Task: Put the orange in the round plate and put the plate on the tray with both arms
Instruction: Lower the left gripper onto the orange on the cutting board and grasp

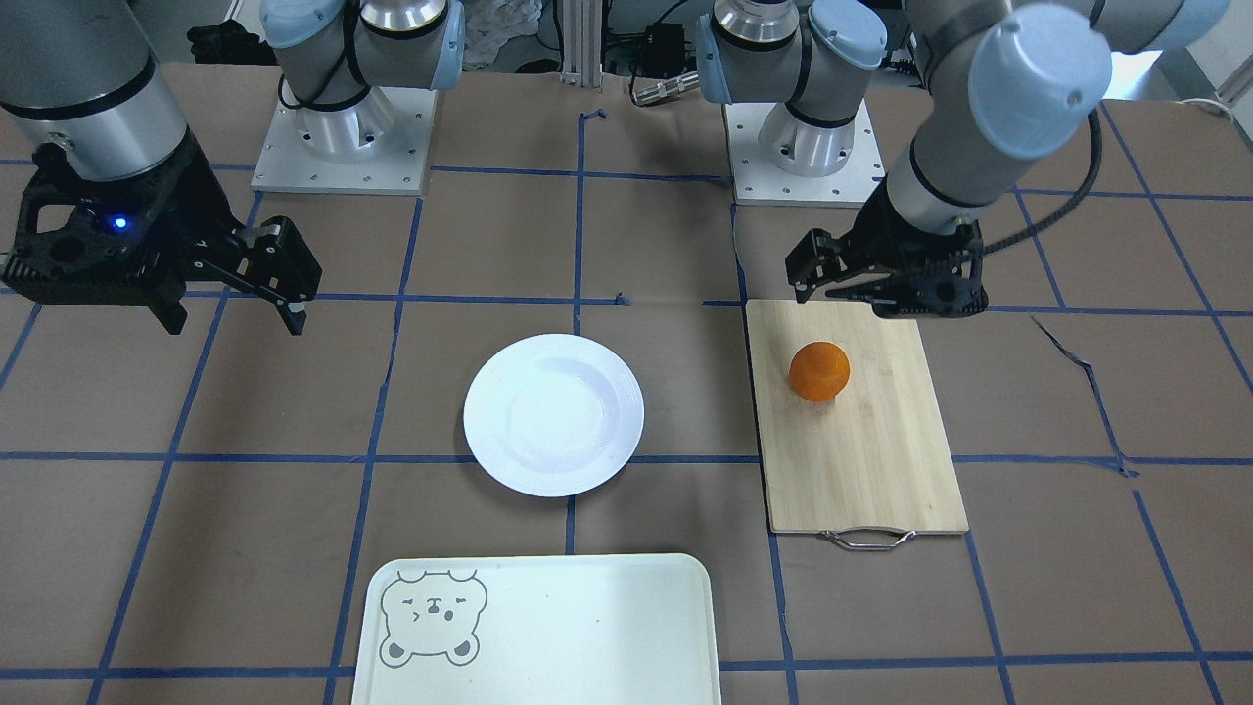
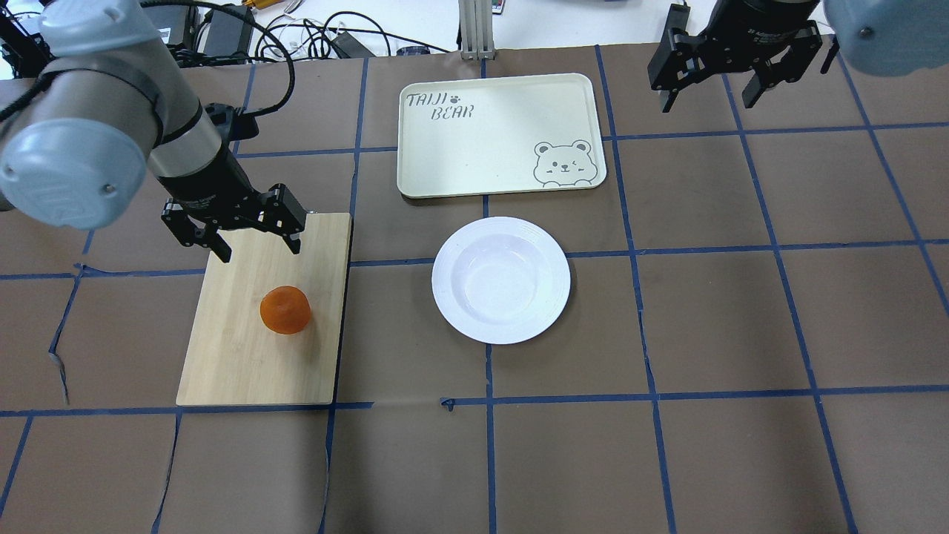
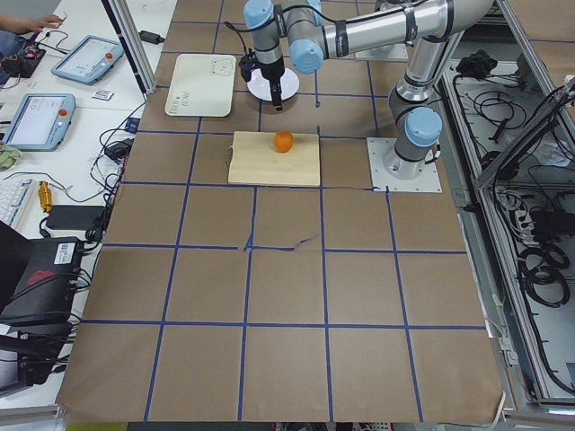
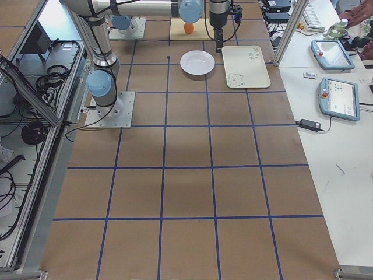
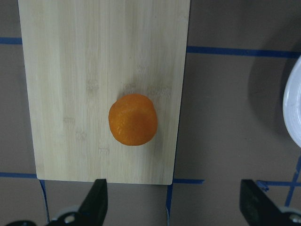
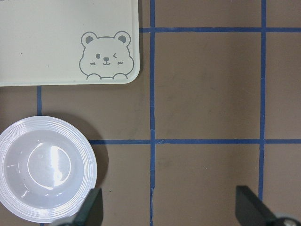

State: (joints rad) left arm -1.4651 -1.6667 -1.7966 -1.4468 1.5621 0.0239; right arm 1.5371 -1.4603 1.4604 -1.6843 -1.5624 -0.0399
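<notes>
Brown desk (image 2: 741, 334) bears the orange (image 2: 285, 309) on a board (image 2: 237, 371), apart from plate (image 2: 454, 297) and tray (image 2: 482, 148); left gripper (image 2: 259, 251), near it, and right gripper (image 2: 706, 100) both gape empty; probably light, firm, apt to roll, it wants pinching across its middle.

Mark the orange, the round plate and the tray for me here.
orange (image 2: 285, 309), overhead exterior view, middle of the fruit.
round plate (image 2: 501, 279), overhead exterior view, its sunken centre.
tray (image 2: 474, 148), overhead exterior view, bare middle of its floor.

Beneath the jaws I see a brown paper-covered table (image 2: 741, 460) gridded with blue tape (image 2: 489, 460); beyond them, a white workbench (image 4: 344, 175) holds blue-edged tablet pendants (image 4: 340, 98).
</notes>
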